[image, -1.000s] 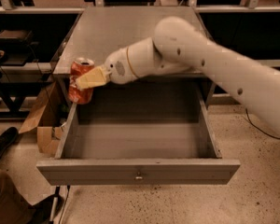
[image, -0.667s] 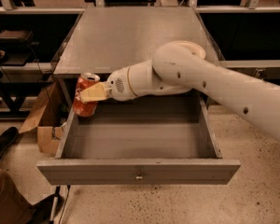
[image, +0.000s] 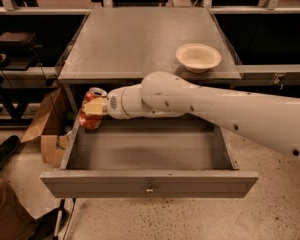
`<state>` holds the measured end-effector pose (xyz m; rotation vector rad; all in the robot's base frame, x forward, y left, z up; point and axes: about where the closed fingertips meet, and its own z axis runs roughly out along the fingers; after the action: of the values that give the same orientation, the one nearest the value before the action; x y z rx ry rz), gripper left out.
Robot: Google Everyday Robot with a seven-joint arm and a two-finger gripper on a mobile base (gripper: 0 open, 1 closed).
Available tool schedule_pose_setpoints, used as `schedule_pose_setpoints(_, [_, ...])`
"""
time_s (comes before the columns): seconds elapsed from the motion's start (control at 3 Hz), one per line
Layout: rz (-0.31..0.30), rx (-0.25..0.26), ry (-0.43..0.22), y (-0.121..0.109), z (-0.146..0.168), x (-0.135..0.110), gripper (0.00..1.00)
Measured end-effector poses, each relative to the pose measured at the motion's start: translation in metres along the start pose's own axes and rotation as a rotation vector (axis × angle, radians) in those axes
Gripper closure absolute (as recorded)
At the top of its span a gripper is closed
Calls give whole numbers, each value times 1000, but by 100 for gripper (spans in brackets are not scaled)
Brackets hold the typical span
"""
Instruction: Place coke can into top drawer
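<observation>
The coke can (image: 90, 109), orange-red with a silver top, is held at the back left corner of the open top drawer (image: 149, 182), tilted slightly, about level with the drawer's left wall. My gripper (image: 94, 107) with its tan fingers is shut on the can, reaching in from the right on a long white arm (image: 215, 109). The grey drawer is pulled far out, its inside is bare, and a small knob (image: 149, 188) sits in the middle of its front panel.
A cream round bowl (image: 198, 57) sits on the cabinet top (image: 135, 39) at the right. An open cardboard box (image: 47, 129) lies on the floor left of the drawer. A person's shoe (image: 2, 152) and leg (image: 7, 211) are at the lower left.
The arm has lowered, uncovering the bowl on the cabinet top. The can has come down with the gripper toward the drawer's back left corner.
</observation>
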<state>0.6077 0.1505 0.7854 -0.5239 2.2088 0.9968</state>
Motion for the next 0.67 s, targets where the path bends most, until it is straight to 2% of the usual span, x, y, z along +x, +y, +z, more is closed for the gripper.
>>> schedule_pose_setpoints(0.33, [47,22,-23,-1,17,-7,100])
schedule_pose_setpoints(0.67, [47,22,-23,-1,17,-7,100])
